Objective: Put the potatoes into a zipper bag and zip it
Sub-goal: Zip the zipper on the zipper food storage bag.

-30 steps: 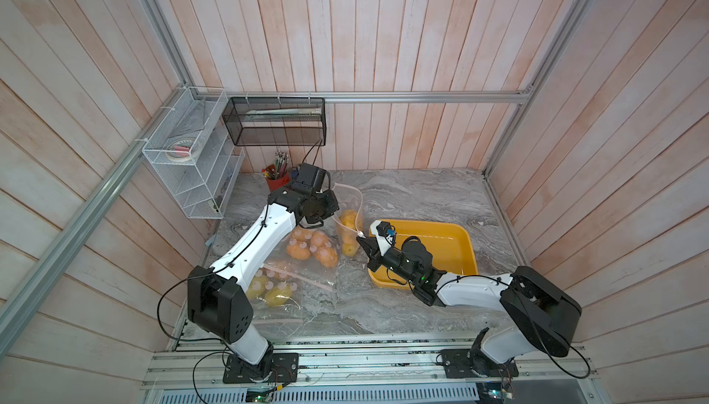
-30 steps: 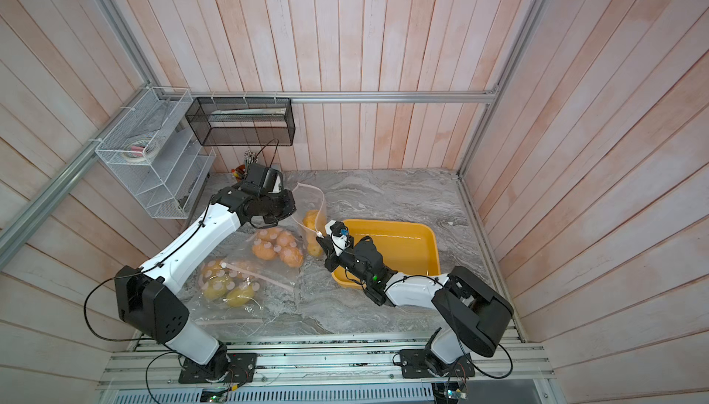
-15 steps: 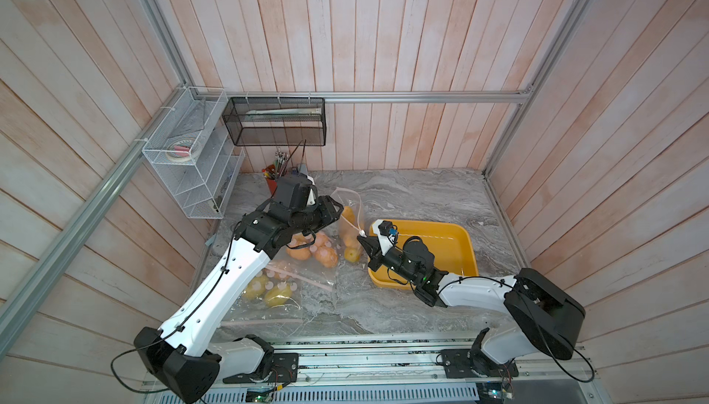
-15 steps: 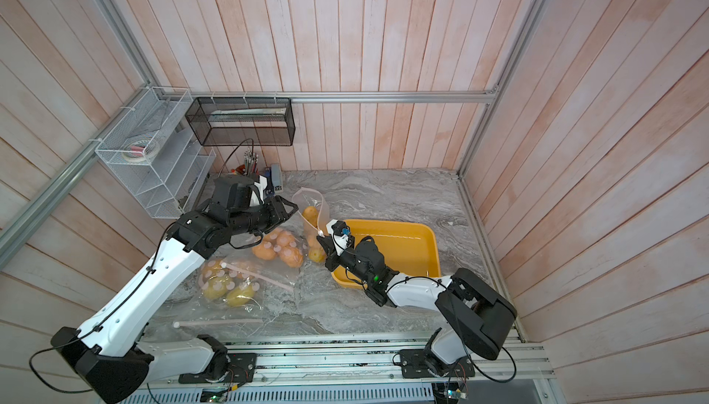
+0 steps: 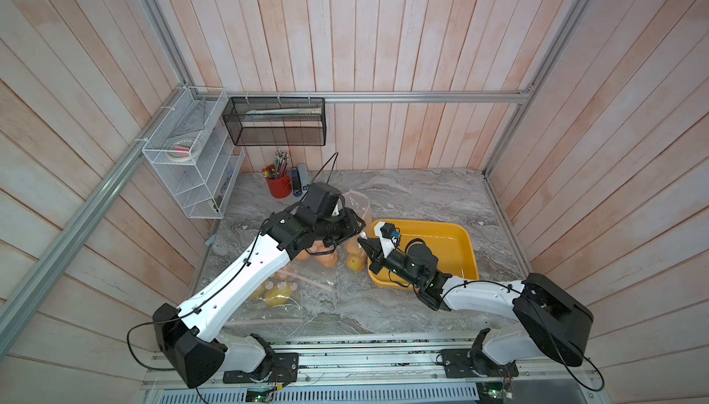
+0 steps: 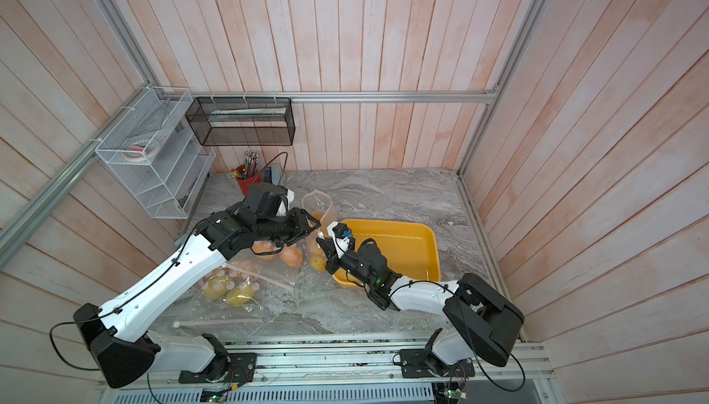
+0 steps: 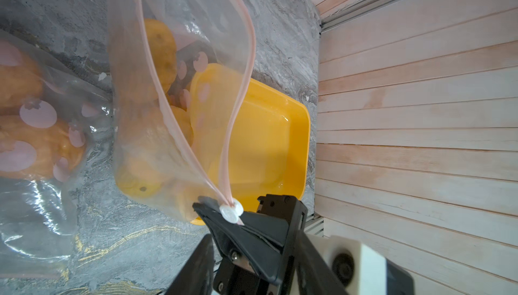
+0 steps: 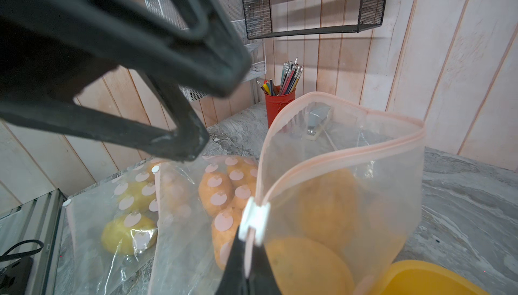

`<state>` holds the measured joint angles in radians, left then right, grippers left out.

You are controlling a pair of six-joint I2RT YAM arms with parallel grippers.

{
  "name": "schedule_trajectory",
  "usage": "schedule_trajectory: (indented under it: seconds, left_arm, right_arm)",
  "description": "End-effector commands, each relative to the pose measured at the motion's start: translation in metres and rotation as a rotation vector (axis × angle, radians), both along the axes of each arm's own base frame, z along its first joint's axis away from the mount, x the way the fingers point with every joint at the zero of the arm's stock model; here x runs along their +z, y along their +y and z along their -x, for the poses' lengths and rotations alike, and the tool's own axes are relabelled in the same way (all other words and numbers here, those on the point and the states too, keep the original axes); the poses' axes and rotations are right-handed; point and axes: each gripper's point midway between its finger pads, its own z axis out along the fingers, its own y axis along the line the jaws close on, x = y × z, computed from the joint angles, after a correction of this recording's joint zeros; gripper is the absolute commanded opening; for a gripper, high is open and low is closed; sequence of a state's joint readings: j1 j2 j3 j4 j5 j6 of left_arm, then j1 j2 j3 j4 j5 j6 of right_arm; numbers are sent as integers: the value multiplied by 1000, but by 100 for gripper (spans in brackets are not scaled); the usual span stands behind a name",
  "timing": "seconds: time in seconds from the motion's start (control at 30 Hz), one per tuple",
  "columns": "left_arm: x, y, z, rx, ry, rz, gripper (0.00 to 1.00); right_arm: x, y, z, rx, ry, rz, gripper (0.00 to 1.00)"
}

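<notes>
Zipping looks to be what remains: the potatoes (image 8: 328,209) sit inside the upright zipper bag (image 8: 392,167) on the desk (image 5: 422,198), its mouth gaping, beside the empty yellow tray (image 5: 466,237). Right jaws pinch the bag's corner at the white slider (image 8: 253,218); left jaws hang apart nearby, empty.

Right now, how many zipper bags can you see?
3 bags. One stands open beside the yellow tray, pinched by the right claw; one holding orange potatoes lies beside it; one holding yellow potatoes lies nearer the robot.

Jaws of the right gripper (image 6: 320,238) pinch zipper bag (image 6: 317,205).
</notes>
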<state>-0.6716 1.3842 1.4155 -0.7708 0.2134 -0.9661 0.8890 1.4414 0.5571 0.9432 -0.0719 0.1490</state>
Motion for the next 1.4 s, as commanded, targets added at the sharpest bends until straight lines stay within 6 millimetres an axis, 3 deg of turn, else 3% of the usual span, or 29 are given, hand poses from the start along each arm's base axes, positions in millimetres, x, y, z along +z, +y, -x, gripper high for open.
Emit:
schedule_trajectory:
  seconds: [0.0, 0.33, 0.63, 0.87, 1.07, 1.37]
  left_arm:
    - [-15, -5, 0, -14, 48, -13, 47]
    - [-30, -6, -6, -6, 73, -55, 43]
    - [-38, -7, -9, -16, 94, -90, 18]
    - [-38, -7, -10, -21, 99, -100, 5]
    - [-45, 2, -13, 4, 122, -116, 2]
    - [-46, 24, -35, 64, 92, -162, 0]
  right_arm:
    - [8, 0, 0, -7, -20, -22, 0]
    - [9, 3, 0, 4, -18, -31, 0]
    - [8, 3, 0, 5, -15, -28, 0]
    - [11, 3, 0, 4, -18, -31, 0]
    - [10, 3, 2, 7, -12, -34, 0]
    - [10, -4, 13, 15, -14, -55, 0]
